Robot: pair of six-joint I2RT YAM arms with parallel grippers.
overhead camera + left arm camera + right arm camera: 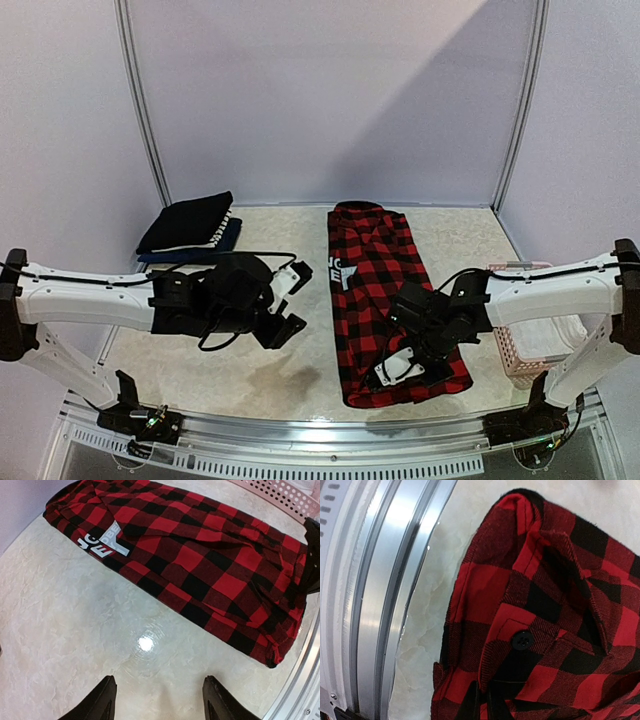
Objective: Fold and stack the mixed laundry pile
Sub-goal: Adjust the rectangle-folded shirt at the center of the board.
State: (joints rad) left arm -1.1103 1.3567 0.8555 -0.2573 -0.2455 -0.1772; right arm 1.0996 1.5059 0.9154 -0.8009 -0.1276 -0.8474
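Folded dark clothes (188, 222): you are looking at a small stack that is sitting at the far left of the table (250, 380), with a black piece on top, a striped edge showing beneath it and a navy layer at the bottom.
Left claw (291, 302): your left claw is hovering released above bare table, between the stack and the shirt, and it is gripping nothing; in its wrist view the two dark fingers (95, 702) are standing well apart over the tabletop.
Plaid flannel shirt (385, 290): the red-and-black shirt is lying folded into a long strip in the middle of the table, running from the far side toward the near edge.
Printed patch (343, 275): white, grey and red lettering is peeking out at the shirt's left edge; you cannot tell which garment it belongs to.
Right claw (400, 368): your right claw is just starting to open over the shirt at its near end, close to a black button (522, 640) and the metal rail (385, 605).
Pink slatted basket (512, 352): it is standing at the right edge, just beside the shirt, with something white (545, 335) lying inside.
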